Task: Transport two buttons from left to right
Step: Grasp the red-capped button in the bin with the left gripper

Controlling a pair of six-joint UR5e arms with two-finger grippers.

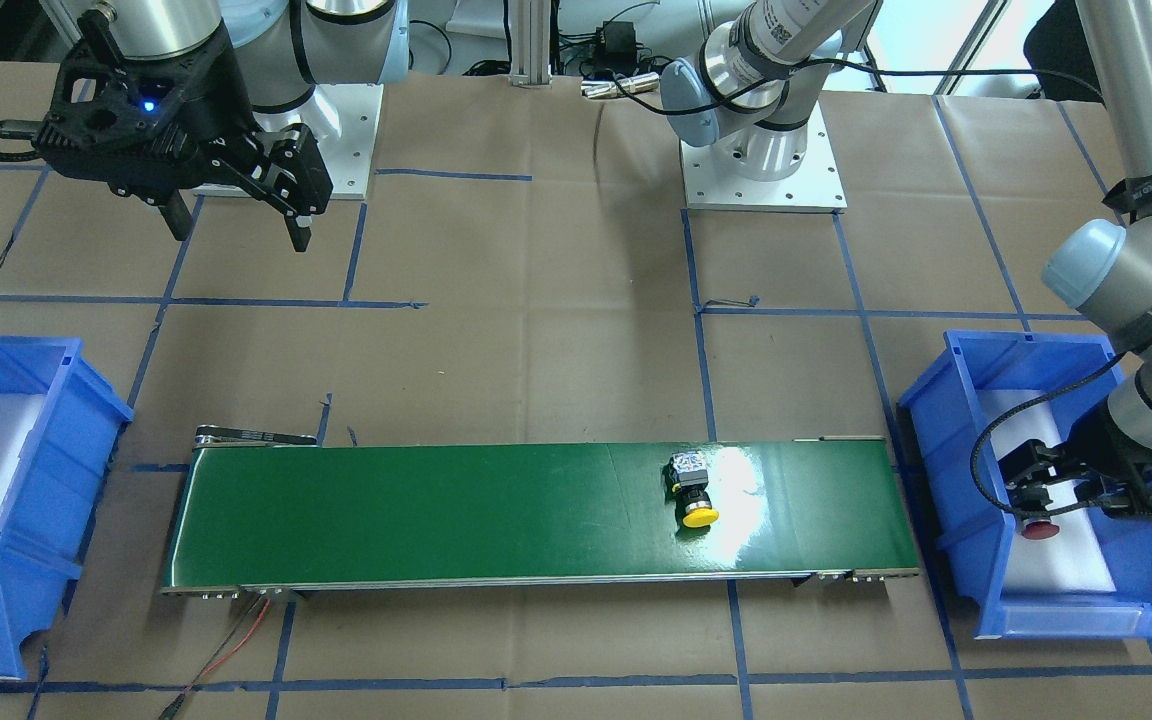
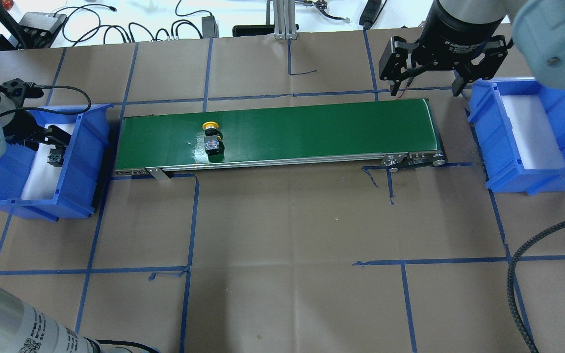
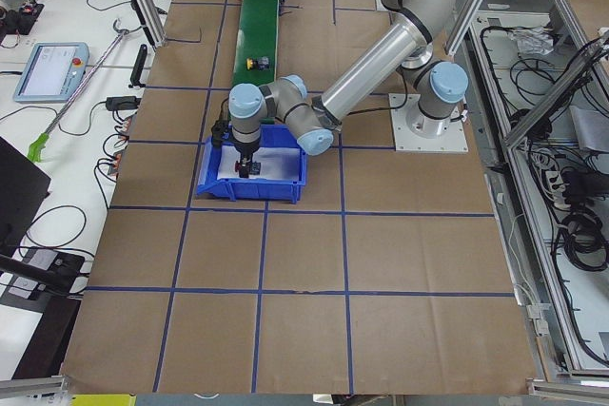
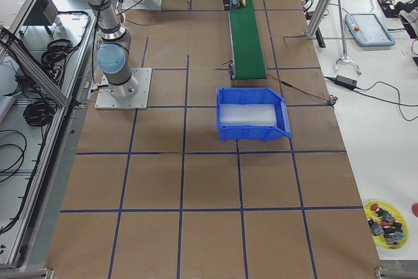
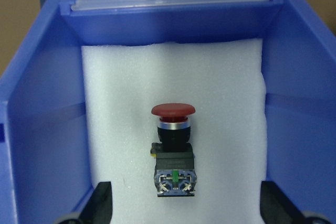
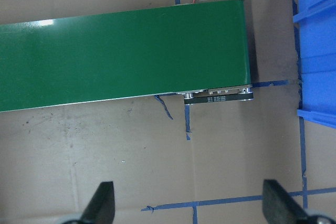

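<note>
The yellow button (image 1: 693, 490) lies on its side on the green conveyor belt (image 1: 436, 510), toward the robot's left end; it also shows in the overhead view (image 2: 212, 139). The red button (image 5: 174, 148) lies on white foam in the left blue bin (image 1: 956, 400). My left gripper (image 1: 1031, 500) is down inside that bin, open, its fingers (image 5: 101, 203) wide apart on either side of the red button without holding it. My right gripper (image 2: 424, 90) is open and empty, hovering by the belt's right end.
The right blue bin (image 2: 503, 147), lined with white foam, stands beyond the belt's right end and holds nothing visible. Both arm bases stand behind the belt. Blue tape lines cross the brown paper table. A red-and-black wire trails from the belt's right end (image 1: 236, 640).
</note>
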